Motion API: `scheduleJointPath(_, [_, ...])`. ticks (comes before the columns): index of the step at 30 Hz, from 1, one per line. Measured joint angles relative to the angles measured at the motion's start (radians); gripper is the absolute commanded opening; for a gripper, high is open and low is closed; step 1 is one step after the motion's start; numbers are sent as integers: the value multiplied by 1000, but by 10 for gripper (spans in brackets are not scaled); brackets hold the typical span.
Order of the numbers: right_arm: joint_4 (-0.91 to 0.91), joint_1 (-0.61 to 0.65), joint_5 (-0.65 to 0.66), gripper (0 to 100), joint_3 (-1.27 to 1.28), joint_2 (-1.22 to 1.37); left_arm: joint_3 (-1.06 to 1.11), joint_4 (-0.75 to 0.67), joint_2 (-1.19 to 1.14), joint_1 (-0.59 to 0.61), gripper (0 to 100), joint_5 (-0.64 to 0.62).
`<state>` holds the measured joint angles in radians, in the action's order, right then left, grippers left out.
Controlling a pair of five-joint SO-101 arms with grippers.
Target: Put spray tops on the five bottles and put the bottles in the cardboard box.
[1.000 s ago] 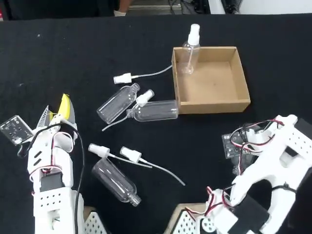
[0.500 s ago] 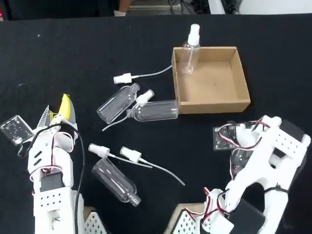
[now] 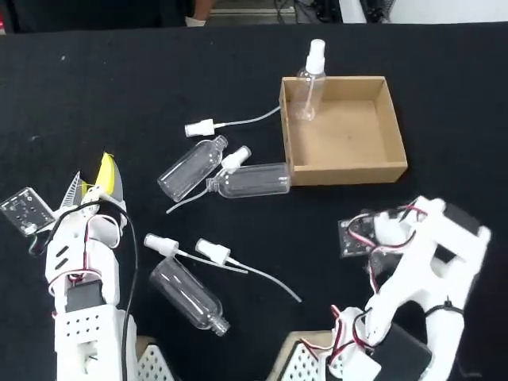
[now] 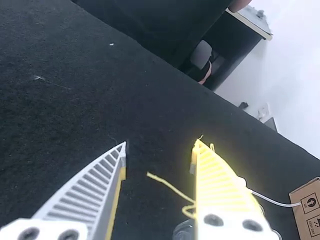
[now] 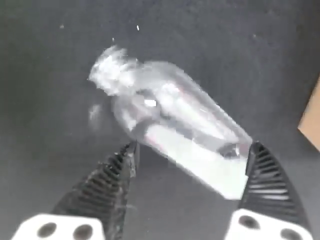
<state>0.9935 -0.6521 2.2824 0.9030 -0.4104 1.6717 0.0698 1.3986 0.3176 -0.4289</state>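
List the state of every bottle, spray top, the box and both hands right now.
Cardboard box: open, upright.
Bottle in box: standing, spray top on.
Bottle beside box: lying, uncapped.
Middle bottle: lying, uncapped.
Nearest bottle: lying, uncapped.
Fifth bottle: lying, not gripped.
Four loose spray tops: lying, unattached.
Left hand: open, empty.
Right hand: open, straddling fifth bottle.

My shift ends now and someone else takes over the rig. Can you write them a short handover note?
Left gripper: open, empty, over the table.
Right gripper: open, over a lying bottle; it is blurred, so I cannot tell whether it has a top.
Done: one topped bottle stands in the cardboard box.
Three uncapped bottles and four loose spray tops lie on the table beside the box.
Left: top and box the remaining four bottles.
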Motion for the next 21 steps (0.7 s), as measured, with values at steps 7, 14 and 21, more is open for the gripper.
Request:
scheduleJointPath(7, [-169, 8, 0, 286, 118, 0, 0, 0, 0, 0, 209, 0])
scheduleJointPath(14, [-184, 9, -32, 4, 152, 0, 0, 0, 0, 0, 209, 0])
scheduleJointPath(21, [-192, -37, -356, 14, 164, -34, 0, 0, 0, 0, 209, 0])
